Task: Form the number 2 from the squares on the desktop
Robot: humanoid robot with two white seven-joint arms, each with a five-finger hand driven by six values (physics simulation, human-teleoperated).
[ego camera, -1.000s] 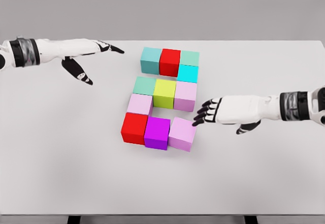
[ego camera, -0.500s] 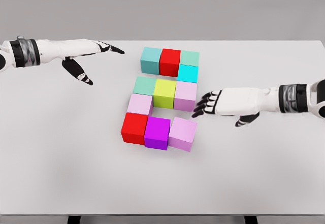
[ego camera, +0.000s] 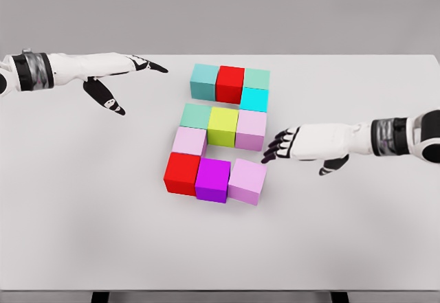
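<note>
Coloured cubes form a figure on the white table [ego camera: 82, 200]. The top row is teal [ego camera: 204, 81], red [ego camera: 230, 83] and green [ego camera: 257, 78], with a cyan cube [ego camera: 254, 99] below its right end. The middle row is green [ego camera: 196, 115], yellow-green [ego camera: 223, 125] and pink [ego camera: 251, 130]. A pale pink cube [ego camera: 189, 140] sits under its left end. The bottom row is red [ego camera: 182, 172], magenta [ego camera: 212, 179] and a slightly turned pink cube [ego camera: 247, 181]. My right hand [ego camera: 278, 146] hovers open just right of the middle row, touching nothing. My left hand [ego camera: 127, 76] stays open at the far left.
My right hand has drawn back up and to the right, away from the bottom pink cube. The cubes and the left arm have not moved.
</note>
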